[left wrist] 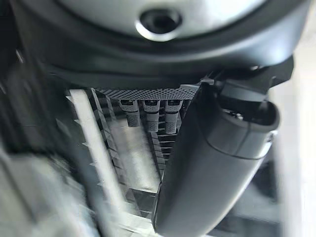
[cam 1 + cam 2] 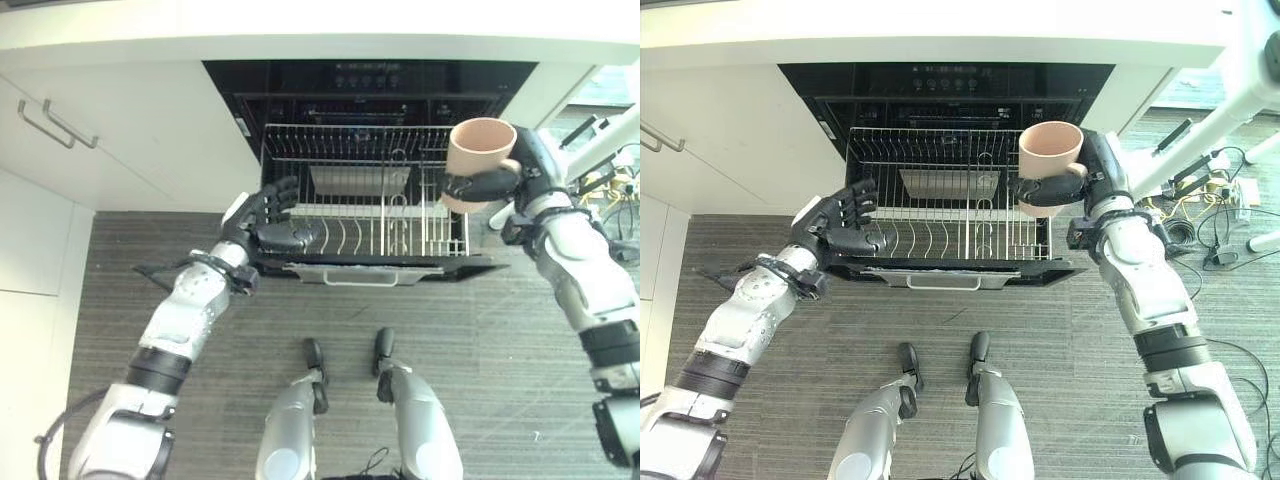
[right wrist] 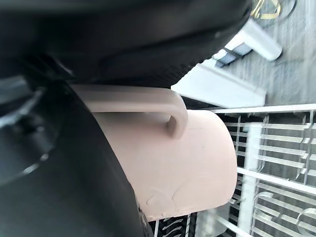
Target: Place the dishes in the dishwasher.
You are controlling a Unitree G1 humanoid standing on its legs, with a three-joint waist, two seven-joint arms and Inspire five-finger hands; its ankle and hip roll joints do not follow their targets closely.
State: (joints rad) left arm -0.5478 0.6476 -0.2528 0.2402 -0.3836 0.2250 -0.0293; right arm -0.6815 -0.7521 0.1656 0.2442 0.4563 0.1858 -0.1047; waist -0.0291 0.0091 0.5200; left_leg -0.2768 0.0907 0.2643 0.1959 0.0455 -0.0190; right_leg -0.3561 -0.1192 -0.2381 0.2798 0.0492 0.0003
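Left eye view has the right hand (image 2: 505, 180) curled round an upright beige ceramic mug (image 2: 477, 156) above the pulled-out wire dishwasher rack (image 2: 365, 205), with the left hand (image 2: 268, 218) open by its left front corner; right wrist view reveals the mug's handle (image 3: 148, 106).

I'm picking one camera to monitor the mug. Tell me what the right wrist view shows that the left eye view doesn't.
Right wrist view alone: the mug's handle up close, by the hand's dark bulk.

Left eye view alone: the left hand at the rack's left front corner, the cabinet handles, and the mug's open mouth facing up.

Both: the pink mug gripped in the right hand over the dishwasher rack.
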